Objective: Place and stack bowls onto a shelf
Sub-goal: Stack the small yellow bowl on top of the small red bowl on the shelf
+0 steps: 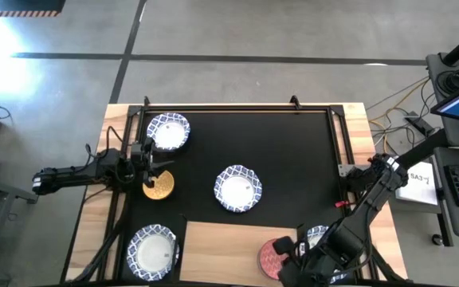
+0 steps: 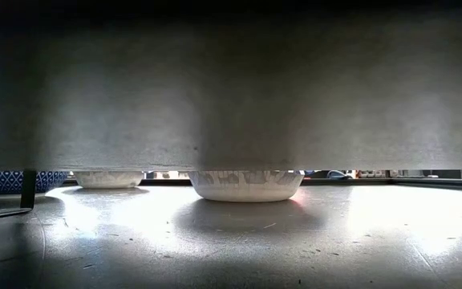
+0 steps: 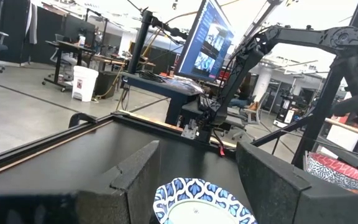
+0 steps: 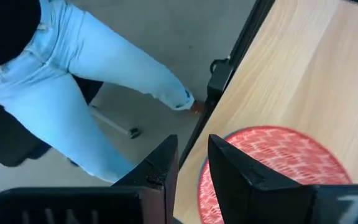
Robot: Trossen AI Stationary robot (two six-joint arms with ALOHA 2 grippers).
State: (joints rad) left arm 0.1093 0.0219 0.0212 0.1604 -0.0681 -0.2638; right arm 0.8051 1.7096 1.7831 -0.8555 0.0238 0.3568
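right now the right tool (image 1: 287, 253) is down at the near edge of the tabletop (image 1: 94, 215), at the red bowl (image 1: 276, 257). that bowl sits on the shelf (image 1: 229, 243), a flat light wood board, close to its near edge. in the right wrist view the two dark fingers (image 4: 229, 168) are a little apart, and the rim of the red bowl (image 4: 272, 162) shows beside one of them. i cannot tell if they pinch the rim. a white bowl with a blue rim (image 1: 319, 237) sits just beside the red one, partly hidden by the right arm. past the shelf edge, a person's legs in light blue jeans (image 4: 86, 93) stand on the floor. the left tool (image 1: 154, 171) is on the far left side of the black mat (image 1: 277, 151), just over the yellow-gold bowl (image 1: 158, 186). its fingers (image 3: 135, 174) are wide apart in the left wrist view. three more white bowls with blue rims sit on the mat: one at the far left (image 1: 169, 131), one in the middle (image 1: 237, 189), and one at the near left (image 1: 152, 251), just beside the shelf. in the low view a white bowl (image 2: 245, 185) sits in the middle, with another one (image 2: 107, 178) farther back.
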